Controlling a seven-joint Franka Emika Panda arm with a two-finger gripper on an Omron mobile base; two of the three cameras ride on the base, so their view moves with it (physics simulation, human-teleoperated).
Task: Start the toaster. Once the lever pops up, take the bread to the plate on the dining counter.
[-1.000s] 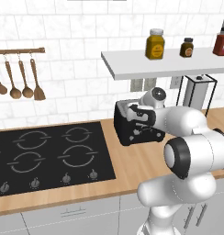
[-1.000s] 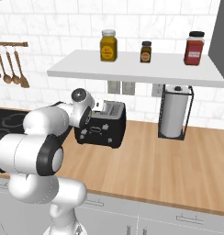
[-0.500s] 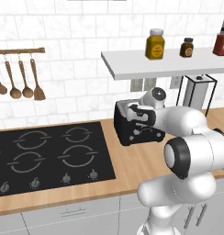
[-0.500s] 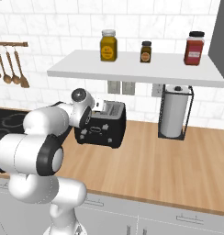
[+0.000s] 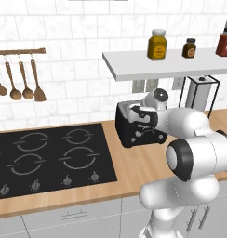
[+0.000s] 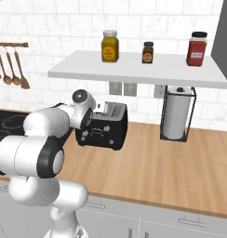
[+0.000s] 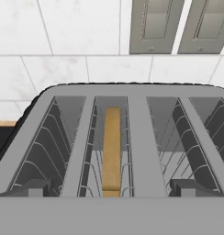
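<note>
The toaster sits at the centre of the left base view, a glossy black box on the wooden bench, just right of the black hob and below the white shelf. In the right base view the toaster stands left of centre, with white marks on its front, and the arm reaches over it from the left side of the frame. The end effector is poised right above the toaster's top; its two dark fingertips stand far apart at the bottom of the hand view, one at the lower left and one at the lower right, holding nothing. Between them, in the hand view, the bread stands on edge inside a slot just left of centre, a tan strip among the wire guides, sunk below the toaster's grey top. Behind the toaster, at the top right of the hand view, are two grey wall switches set in white tile. On the shelf in the right base view stand a yellow jar, a small dark jar and a red jar. A paper towel roll in a black wire holder stands on the bench right of centre. Wooden spoons hang from a rail at the upper left of the left base view.
</note>
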